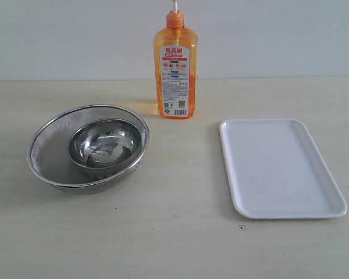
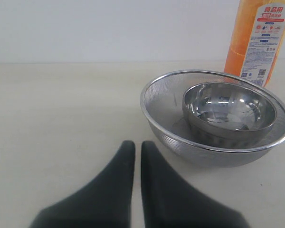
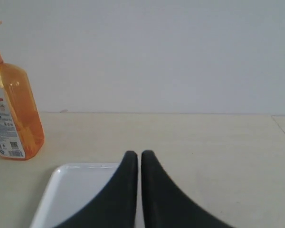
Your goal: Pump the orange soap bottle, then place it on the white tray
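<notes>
Pumping not begun: orange soap bottle [image 1: 175,70] upright, untouched, off white tray [image 1: 279,168]. Left gripper [image 2: 134,149], right gripper [image 3: 134,156] pinched closed, empty. Next: reach over bottle, press down.

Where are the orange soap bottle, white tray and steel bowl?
orange soap bottle [image 1: 175,81], exterior view, on its label.
white tray [image 1: 279,168], exterior view, on its bare floor.
steel bowl [image 1: 104,144], exterior view, on its inner wall.
</notes>
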`<act>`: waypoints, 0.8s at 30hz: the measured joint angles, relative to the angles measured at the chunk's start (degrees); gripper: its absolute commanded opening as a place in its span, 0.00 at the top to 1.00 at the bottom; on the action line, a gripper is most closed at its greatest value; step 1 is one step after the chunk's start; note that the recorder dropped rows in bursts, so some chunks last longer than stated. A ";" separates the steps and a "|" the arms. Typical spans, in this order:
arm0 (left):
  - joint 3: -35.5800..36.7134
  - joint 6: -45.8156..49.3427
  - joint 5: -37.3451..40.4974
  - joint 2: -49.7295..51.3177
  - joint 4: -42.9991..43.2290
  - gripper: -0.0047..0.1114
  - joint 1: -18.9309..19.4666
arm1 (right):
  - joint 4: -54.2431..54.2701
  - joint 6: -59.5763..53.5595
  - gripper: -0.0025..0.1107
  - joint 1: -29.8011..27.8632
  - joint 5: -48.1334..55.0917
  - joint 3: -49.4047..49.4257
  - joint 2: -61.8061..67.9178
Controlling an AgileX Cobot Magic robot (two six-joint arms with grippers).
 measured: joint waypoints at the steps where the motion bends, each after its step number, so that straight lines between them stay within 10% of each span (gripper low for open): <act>1: 0.00 0.00 0.00 0.00 0.00 0.92 0.00 | 0.00 0.00 0.98 0.00 -0.46 0.00 1.04; 24: 0.00 0.00 0.00 0.00 0.00 0.92 0.00 | 0.00 -3.20 0.98 0.00 -6.26 -11.70 21.46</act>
